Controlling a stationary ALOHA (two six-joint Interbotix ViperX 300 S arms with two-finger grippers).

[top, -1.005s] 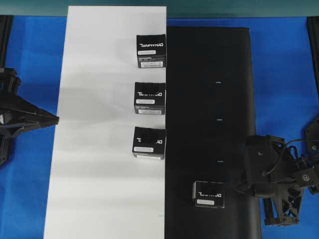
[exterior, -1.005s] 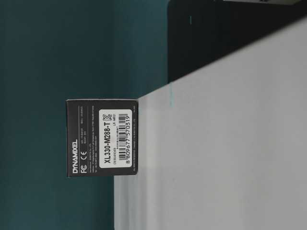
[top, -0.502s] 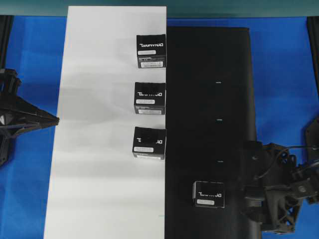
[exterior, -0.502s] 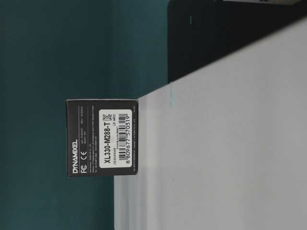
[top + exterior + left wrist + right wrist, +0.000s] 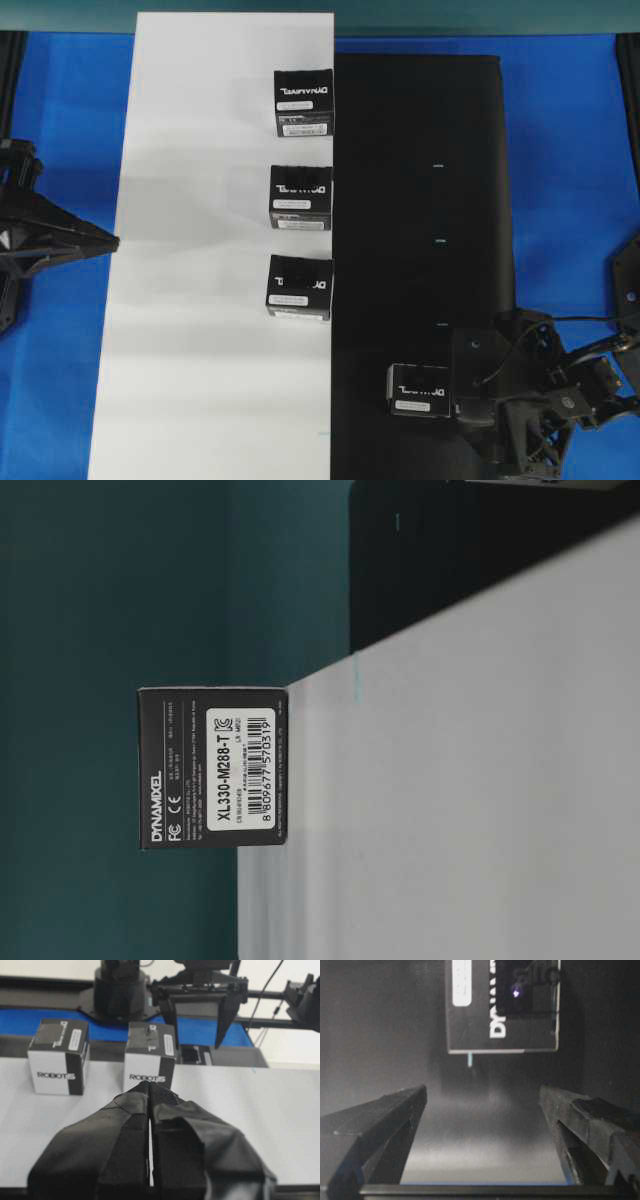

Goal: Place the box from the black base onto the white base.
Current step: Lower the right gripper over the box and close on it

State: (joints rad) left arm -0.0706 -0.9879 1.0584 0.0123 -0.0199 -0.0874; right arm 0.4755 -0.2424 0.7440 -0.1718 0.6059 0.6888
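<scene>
One box (image 5: 419, 389), black with white lettering, lies on the black base (image 5: 420, 200) near its front. In the right wrist view, my right gripper (image 5: 482, 1096) is open, its two fingers (image 5: 410, 1105) spread wide just short of the box (image 5: 502, 1010). Nothing is between them. In the overhead view, the right arm (image 5: 520, 400) sits directly right of the box. My left gripper (image 5: 108, 240) is shut and empty at the left edge of the white base (image 5: 200, 300). Its closed tips (image 5: 150, 1086) point at another box (image 5: 149, 1057).
Three identical boxes (image 5: 303, 102) (image 5: 300, 196) (image 5: 299, 287) stand in a column along the white base's right edge. The table-level view shows one such box (image 5: 212, 768) on the white base (image 5: 450, 800). Blue table (image 5: 570, 150) surrounds both sheets.
The right gripper has opened from shut. The right arm has moved left and forward over the black base, up to the box. The left arm has not moved.
</scene>
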